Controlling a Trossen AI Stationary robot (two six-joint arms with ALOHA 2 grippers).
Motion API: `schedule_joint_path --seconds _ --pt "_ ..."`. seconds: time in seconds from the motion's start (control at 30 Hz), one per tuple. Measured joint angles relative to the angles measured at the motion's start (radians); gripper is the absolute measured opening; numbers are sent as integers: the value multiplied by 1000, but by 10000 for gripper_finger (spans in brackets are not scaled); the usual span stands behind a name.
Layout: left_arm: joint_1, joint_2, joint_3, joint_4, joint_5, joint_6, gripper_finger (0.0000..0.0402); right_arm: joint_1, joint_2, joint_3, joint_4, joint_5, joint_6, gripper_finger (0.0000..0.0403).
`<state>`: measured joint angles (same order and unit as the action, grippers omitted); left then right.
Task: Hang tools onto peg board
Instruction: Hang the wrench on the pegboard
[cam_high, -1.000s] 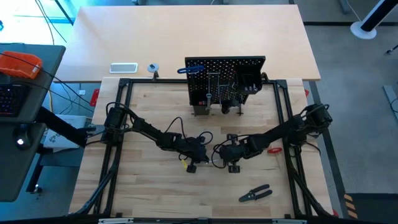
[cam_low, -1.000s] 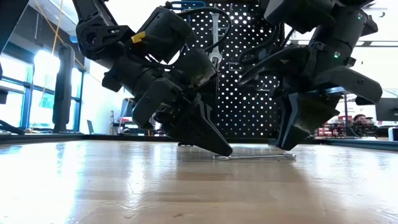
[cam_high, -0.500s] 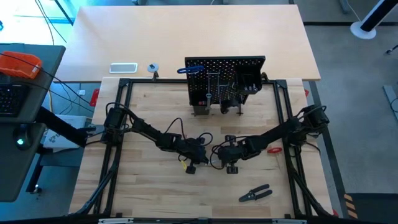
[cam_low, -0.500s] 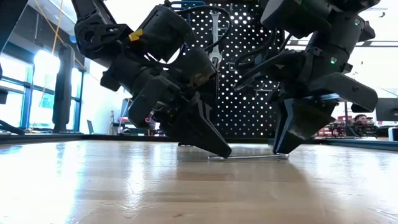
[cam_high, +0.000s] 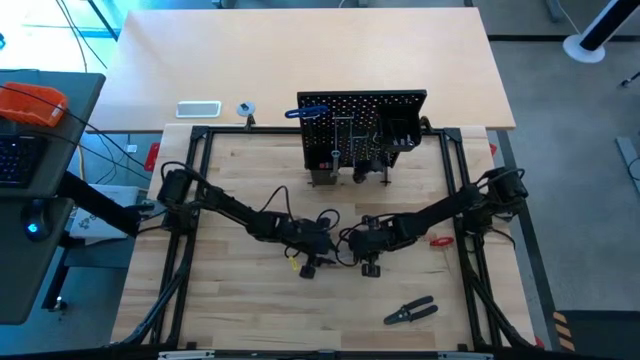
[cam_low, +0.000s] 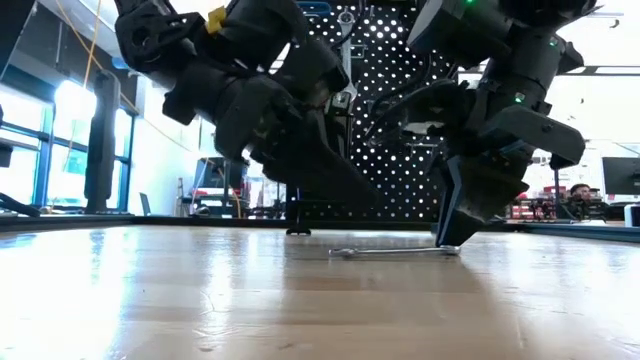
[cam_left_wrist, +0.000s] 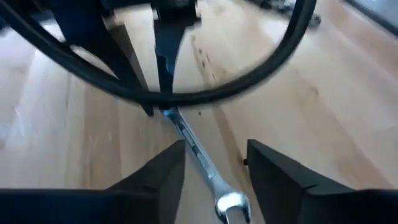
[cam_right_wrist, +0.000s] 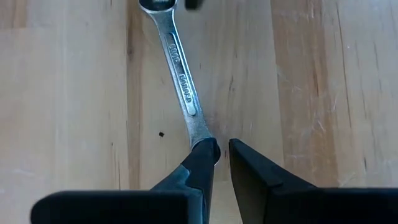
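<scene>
A silver wrench (cam_low: 390, 251) lies flat on the wooden table between my two grippers. My left gripper (cam_left_wrist: 214, 162) hangs open above the wrench's left end (cam_left_wrist: 229, 202) and touches nothing; in the low view it (cam_low: 360, 195) is well clear of the table. My right gripper (cam_right_wrist: 221, 149) stands at the wrench's right end, its fingers almost together. The black peg board (cam_high: 360, 125) stands upright behind them, with a blue-handled key (cam_high: 300, 111) and a wrench (cam_low: 345, 50) hanging on it. My right gripper has the wrench's right end (cam_right_wrist: 198, 134) at its fingertips. That end runs in behind one fingertip (cam_right_wrist: 205, 155), which hides the place of contact. The fingers slant down from above, roughly along the wrench. The wrench lies on the table (cam_low: 455, 249).
Black-handled pliers (cam_high: 410, 312) lie near the front right. A red-handled tool (cam_high: 438, 240) lies in front of my right arm. A white tray (cam_high: 198, 108) and a small tape roll (cam_high: 245, 108) sit on the far table, beyond the black frame (cam_high: 200, 135).
My left gripper has risen off the wrench's left end, which now lies bare on the table. The wrench has slid a little toward the table's left along with my right gripper's fingertips.
</scene>
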<state>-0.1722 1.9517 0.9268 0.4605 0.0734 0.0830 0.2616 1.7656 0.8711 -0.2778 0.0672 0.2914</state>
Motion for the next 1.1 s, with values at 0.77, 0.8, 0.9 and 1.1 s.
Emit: schedule_joint_path --seconds 0.77,0.8,0.9,1.1 --pt "-19 69 0 21 -85 0 227 -98 2 -3 38 -132 138 50" --pt "-19 69 0 15 -89 0 227 -101 2 -3 43 -139 140 50" --pt "-16 73 0 2 -114 0 227 -107 2 -3 56 -154 146 50" --pt "-11 95 3 27 -147 -3 222 -121 3 -3 64 -188 179 50"
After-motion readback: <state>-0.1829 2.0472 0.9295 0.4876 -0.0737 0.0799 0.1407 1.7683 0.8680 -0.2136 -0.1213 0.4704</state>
